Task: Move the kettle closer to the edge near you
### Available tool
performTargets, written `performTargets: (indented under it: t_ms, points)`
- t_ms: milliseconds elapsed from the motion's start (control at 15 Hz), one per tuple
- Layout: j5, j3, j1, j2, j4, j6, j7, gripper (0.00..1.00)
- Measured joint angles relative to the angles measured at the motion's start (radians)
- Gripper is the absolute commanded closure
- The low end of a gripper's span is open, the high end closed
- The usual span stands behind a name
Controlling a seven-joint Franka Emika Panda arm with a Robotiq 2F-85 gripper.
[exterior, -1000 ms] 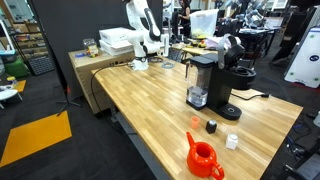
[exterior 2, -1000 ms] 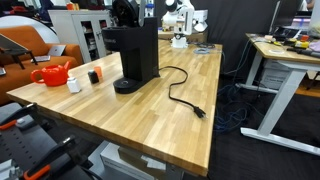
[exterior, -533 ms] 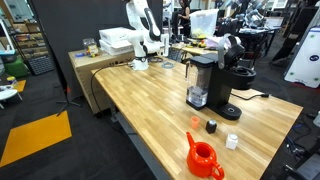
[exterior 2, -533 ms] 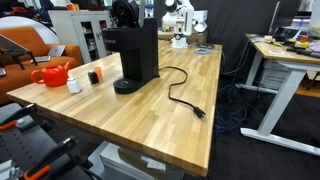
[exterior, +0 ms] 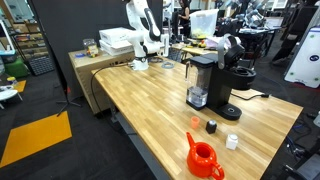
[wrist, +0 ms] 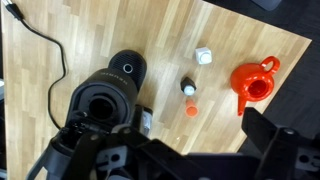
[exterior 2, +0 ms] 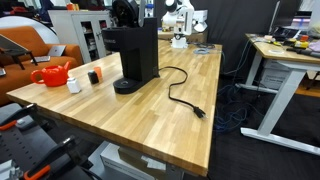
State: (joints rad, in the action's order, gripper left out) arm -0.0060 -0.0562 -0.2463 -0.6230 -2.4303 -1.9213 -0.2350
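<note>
Wrist view: the kettle (wrist: 253, 85) stands upright on the light-wood tabletop (wrist: 100, 30) at the right of the picture, close to the edge (wrist: 298, 70), with its loop handle on the far side and its spout on the near side. Nothing touches it. To its left, well apart from it, lie a white cap (wrist: 204, 55) on the far side and a black cap (wrist: 187, 88) nearer. Just near of the black cap lies a small orange-red piece (wrist: 191, 112); what it is cannot be told. Further left stands the black coffee machine (wrist: 115, 85), seen from above, and its black cord (wrist: 45, 40) curls over the wood at far left.

The gripper (wrist: 175, 150) fills the near part of this view as a dark mass. Its fingers stand spread wide with nothing between them, and it is high above the table, clear of the kettle.

In both exterior views the kettle (exterior: 203, 157) (exterior 2: 50, 75) sits near a corner of the table, with the two caps between it and the coffee machine (exterior: 203, 80) (exterior 2: 135, 55). In an exterior view the cord (exterior 2: 180, 90) loops from the machine's base across the bare planks to a plug (exterior 2: 200, 112) that lies on the wood. At the far end of the table stands a white robot arm.
</note>
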Motion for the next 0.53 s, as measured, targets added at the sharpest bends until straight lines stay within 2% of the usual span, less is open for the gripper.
performTargets:
  t_ms: [533]
  points:
    - [0.012,-0.136,-0.094,0.069,-0.005,-0.009,0.000,0.00]
